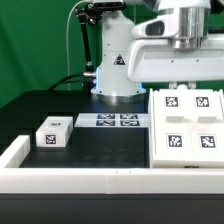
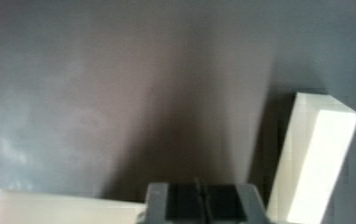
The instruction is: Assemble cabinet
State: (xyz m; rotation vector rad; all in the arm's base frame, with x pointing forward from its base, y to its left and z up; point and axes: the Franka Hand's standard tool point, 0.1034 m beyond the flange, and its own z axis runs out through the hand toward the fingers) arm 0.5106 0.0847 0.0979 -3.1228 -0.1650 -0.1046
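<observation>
The cabinet (image 1: 185, 125), a large white box with four black-and-white tags on its upper face, lies on the dark table at the exterior view's right. A small tagged white drawer block (image 1: 52, 132) sits at the exterior view's left. My gripper (image 1: 186, 40) hangs close to the cabinet's far edge, apart from it. In the wrist view the gripper (image 2: 201, 203) shows both fingers pressed together with nothing between them. A tall white slab (image 2: 313, 155) stands beside it and a white piece (image 2: 59, 208) lies on the other side; I cannot tell which parts these are.
The marker board (image 1: 108, 120) lies flat in front of the robot base (image 1: 115, 60). A long low white rail (image 1: 100, 180) runs along the table's front and turns up the exterior view's left side. Dark table (image 1: 100, 145) lies between block and cabinet.
</observation>
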